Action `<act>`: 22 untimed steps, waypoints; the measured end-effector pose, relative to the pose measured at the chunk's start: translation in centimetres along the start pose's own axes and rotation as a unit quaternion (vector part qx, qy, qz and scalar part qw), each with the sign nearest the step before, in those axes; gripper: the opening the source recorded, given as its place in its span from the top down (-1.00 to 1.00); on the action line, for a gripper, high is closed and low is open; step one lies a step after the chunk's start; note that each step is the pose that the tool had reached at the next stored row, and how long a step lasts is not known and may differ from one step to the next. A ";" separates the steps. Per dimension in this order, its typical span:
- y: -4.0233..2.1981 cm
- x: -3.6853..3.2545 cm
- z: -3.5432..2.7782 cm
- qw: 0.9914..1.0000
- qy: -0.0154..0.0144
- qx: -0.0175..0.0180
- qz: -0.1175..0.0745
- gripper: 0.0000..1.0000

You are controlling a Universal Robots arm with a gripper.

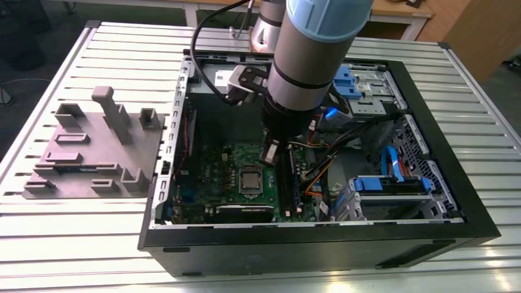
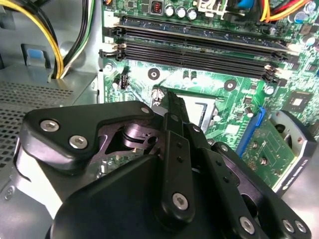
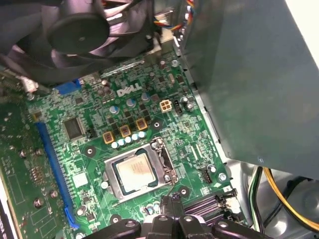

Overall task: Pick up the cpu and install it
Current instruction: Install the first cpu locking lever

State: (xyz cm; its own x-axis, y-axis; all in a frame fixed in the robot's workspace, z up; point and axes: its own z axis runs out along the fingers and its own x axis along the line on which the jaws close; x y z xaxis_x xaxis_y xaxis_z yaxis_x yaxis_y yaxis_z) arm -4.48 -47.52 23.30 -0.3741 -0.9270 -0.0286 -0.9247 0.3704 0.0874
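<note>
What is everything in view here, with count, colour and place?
cpu: one, silver, seated in its socket.
motherboard: one, green, inside the case.
case: one, black, open, on the table.
fan: one, black, at the board's edge.
power supply box: one, grey, beside the board.
drive caddies: two, blue, exterior view's right of the case.
fixture: one, grey, on the table, exterior view's left.
table: one, pale slatted metal.
arm: one, grey and blue, reaching into the case.
hand: one, black, shut, empty, near the socket.
</note>
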 end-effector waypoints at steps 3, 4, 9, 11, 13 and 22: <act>0.00 0.01 0.01 1.000 0.002 -0.001 -0.021 0.80; 0.00 0.03 0.02 1.000 0.002 -0.001 -0.026 0.80; 0.00 0.10 0.12 0.999 0.004 -0.001 -0.052 0.80; 0.00 0.10 0.15 0.998 0.005 -0.001 -0.061 0.80; -0.01 0.16 0.22 0.998 0.005 -0.001 -0.070 0.80; -0.13 1.02 0.49 0.996 0.004 -0.003 -0.088 0.80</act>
State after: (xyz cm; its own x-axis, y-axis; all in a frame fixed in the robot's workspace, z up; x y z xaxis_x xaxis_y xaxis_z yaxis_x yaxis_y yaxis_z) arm -4.78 -48.49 22.77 -0.2064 -0.9778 -0.0352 -0.9754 0.2028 0.0869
